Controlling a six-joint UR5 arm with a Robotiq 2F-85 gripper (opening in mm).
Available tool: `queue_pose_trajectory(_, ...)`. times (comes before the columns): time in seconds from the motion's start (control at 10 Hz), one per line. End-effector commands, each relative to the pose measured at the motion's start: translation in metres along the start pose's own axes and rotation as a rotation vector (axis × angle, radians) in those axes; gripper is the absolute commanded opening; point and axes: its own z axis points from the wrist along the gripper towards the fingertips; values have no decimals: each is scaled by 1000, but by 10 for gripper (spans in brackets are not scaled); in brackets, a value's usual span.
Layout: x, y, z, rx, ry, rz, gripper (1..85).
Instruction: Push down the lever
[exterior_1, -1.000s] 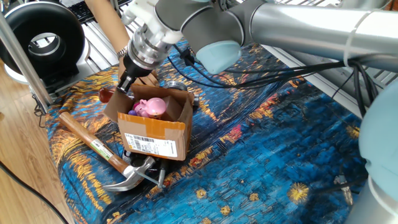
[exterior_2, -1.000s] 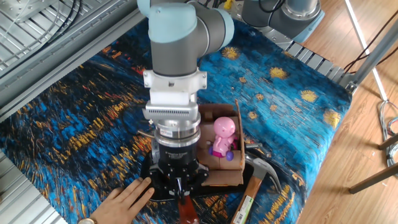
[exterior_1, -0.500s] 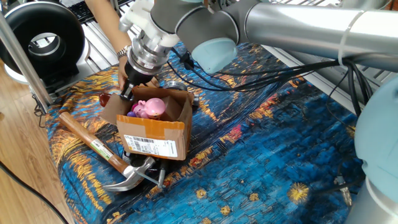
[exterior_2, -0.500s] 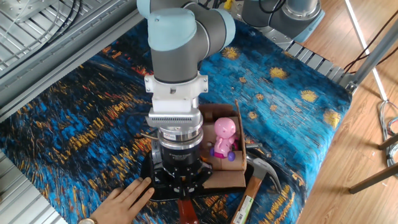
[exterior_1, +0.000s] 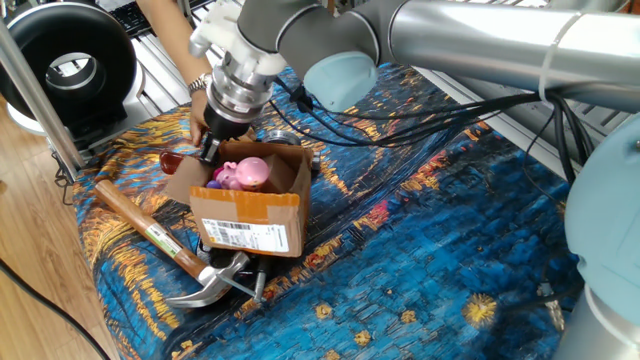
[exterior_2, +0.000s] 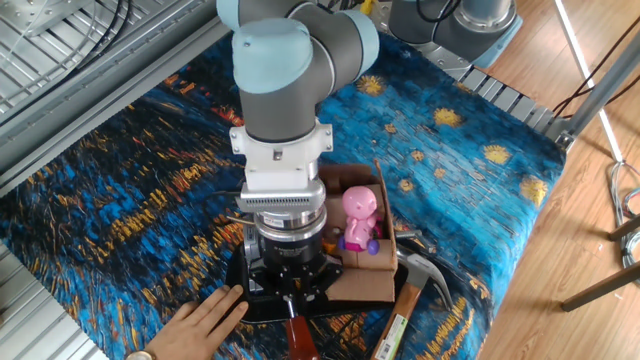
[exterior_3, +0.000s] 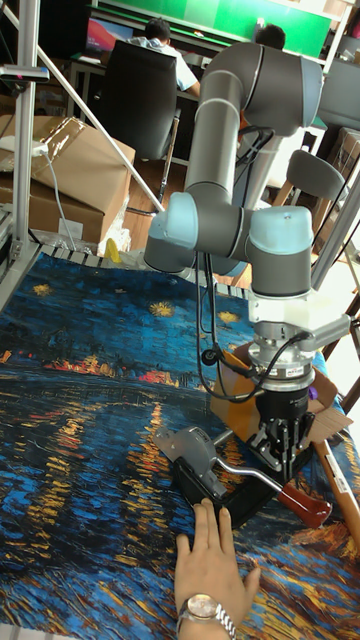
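Observation:
The lever is a slim metal bar (exterior_3: 254, 477) ending in a glossy dark-red sleeve (exterior_3: 305, 504), hinged on a black base (exterior_3: 214, 486). The sleeve (exterior_1: 171, 158) also pokes out left of the cardboard box, and at the bottom edge in the other fixed view (exterior_2: 298, 338). My gripper (exterior_3: 284, 455) points down at a tilt, shut, its tips resting on the bar just behind the sleeve. It stands between box and sleeve in one fixed view (exterior_1: 207, 150). The wrist hides the contact point in the other fixed view (exterior_2: 289, 293).
An open cardboard box (exterior_1: 250, 207) with a pink toy (exterior_1: 246, 172) sits right beside the lever. A wooden-handled claw hammer (exterior_1: 158, 238) lies in front of the box. A person's hand (exterior_3: 214, 560) presses on the cloth next to the lever base.
My gripper has come down a little further, and the lever's red end has dropped slightly with it. Box, hammer and hand stay where they were.

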Motion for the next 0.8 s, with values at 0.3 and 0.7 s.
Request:
queue_pose_trajectory(0.3,13,-10,-19,-5,30,-22,157)
queue_pose_trajectory(0.7,12,-20,-18,23,21,-26,137)
